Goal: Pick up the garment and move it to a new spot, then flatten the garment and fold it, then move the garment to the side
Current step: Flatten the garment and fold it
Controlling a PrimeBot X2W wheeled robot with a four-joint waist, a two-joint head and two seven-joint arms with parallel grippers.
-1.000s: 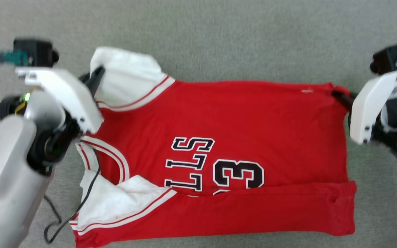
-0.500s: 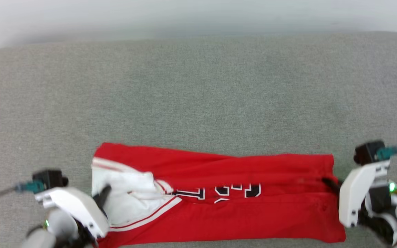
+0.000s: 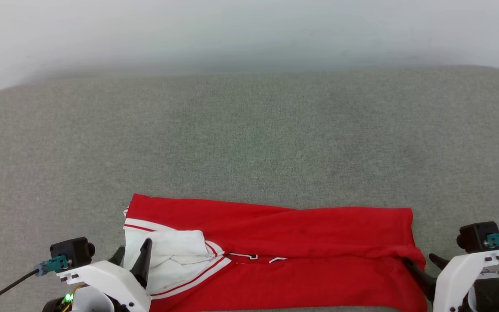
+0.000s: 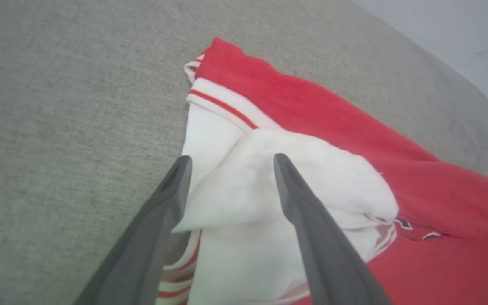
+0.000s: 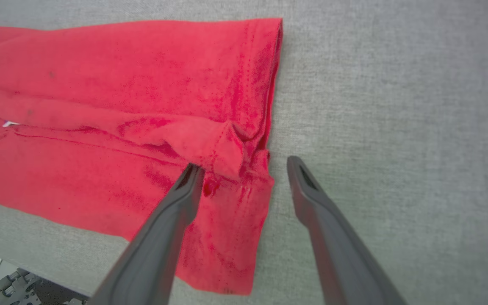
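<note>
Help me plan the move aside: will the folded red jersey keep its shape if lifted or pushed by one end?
Probably floppy: the jersey lies in soft creased layers, so one-end lifting would likely unfold it. Pushed, it would likely bunch: its white sleeve lies rumpled on top of it.

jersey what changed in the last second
The far edge of the red jersey was carried toward the robot and folded over the lettering, now almost hidden. The left gripper and right gripper then opened and let go. The red jersey stays on the grey surface.
</note>
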